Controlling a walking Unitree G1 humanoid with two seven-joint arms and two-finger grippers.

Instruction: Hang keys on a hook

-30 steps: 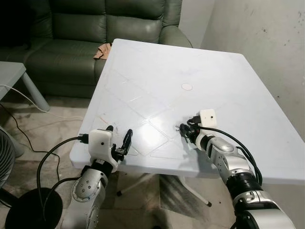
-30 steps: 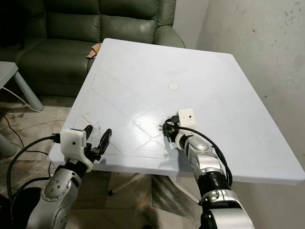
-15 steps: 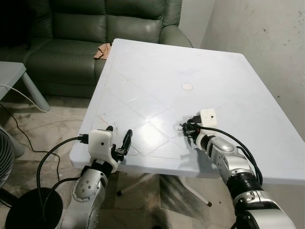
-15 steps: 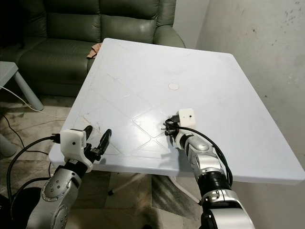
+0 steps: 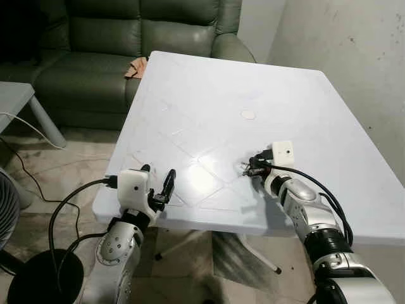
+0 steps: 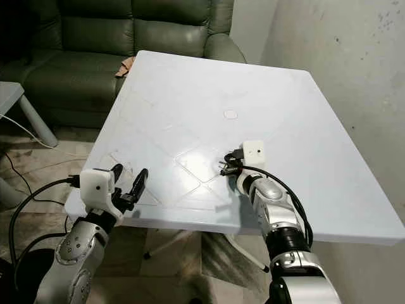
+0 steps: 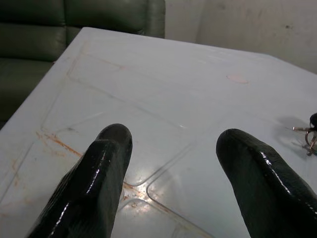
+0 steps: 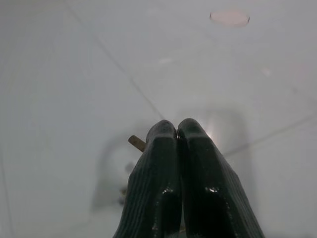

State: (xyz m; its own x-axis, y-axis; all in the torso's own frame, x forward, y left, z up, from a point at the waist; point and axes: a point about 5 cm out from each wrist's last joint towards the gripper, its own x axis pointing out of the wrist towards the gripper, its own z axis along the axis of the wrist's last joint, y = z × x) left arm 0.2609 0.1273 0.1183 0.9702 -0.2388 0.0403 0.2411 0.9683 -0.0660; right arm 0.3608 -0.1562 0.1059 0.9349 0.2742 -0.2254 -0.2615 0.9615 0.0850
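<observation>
A small bunch of keys (image 5: pixel 244 168) on a ring hangs from my right gripper (image 5: pixel 250 166), just above the white plastic table (image 5: pixel 209 88) near its front middle. That gripper is shut on the keys; in the right wrist view its fingertips (image 8: pixel 166 131) are pressed together, with a brown key end (image 8: pixel 136 143) poking out beside them. My left gripper (image 5: pixel 159 180) stands open at the table's front left edge with nothing between its fingers (image 7: pixel 106 158). In the left wrist view the keys (image 7: pixel 307 141) are far off to one side.
A round pale cap (image 5: pixel 248 114) marks the table's centre. A green sofa (image 5: pixel 126 38) stands behind the table, with a brown cloth (image 5: pixel 135 68) on its seat. A grey side table (image 5: pixel 12 95), floor cables and a black round base (image 5: pixel 31 278) lie left. A bare wall (image 5: pixel 354 44) runs along the right.
My right gripper has shifted a little to the right and risen slightly, carrying the keys. The left arm has barely moved.
</observation>
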